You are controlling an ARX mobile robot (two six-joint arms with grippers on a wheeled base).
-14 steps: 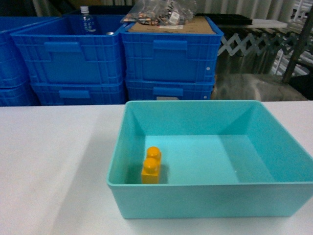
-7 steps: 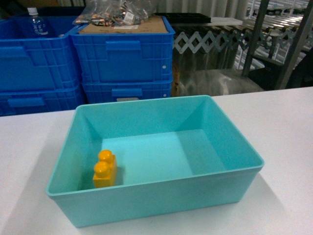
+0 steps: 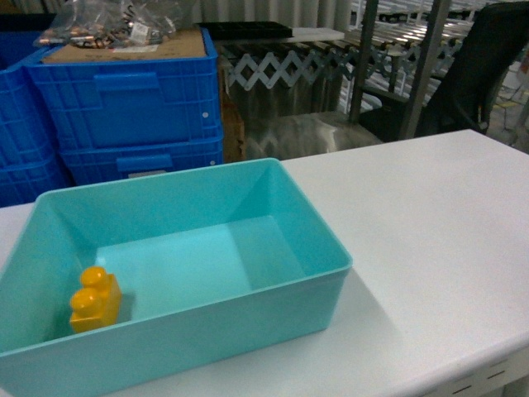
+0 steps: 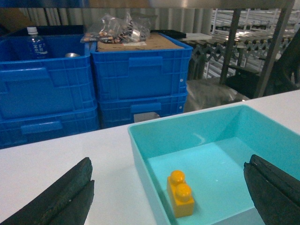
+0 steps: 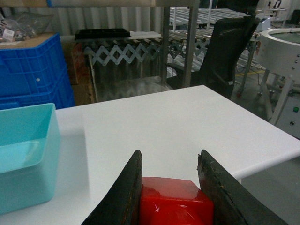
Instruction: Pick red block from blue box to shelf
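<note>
In the right wrist view my right gripper (image 5: 169, 154) is shut on the red block (image 5: 171, 204), which is held above the white table to the right of the blue box (image 5: 28, 154). The blue box (image 3: 248, 327) stands at the left of the head view and holds only a yellow-orange two-stud brick (image 3: 95, 299). My left gripper (image 4: 169, 161) is open, its jaws wide apart over the box's (image 4: 215, 122) left wall and the yellow brick (image 4: 181, 193). The steel shelf (image 3: 430, 50) stands beyond the table's far edge. Neither gripper shows in the head view.
Stacked dark blue crates (image 3: 132, 91) stand behind the box, one carrying cardboard and a bag of parts (image 3: 107, 21). A water bottle (image 4: 35, 44) sits in the left crate. A black chair (image 3: 479, 66) is by the shelf. The table's right edge (image 5: 262, 159) is close.
The head view has swung to the right: the blue box has slid to the left of the frame, and more of the shelf and the black chair has come into view.
</note>
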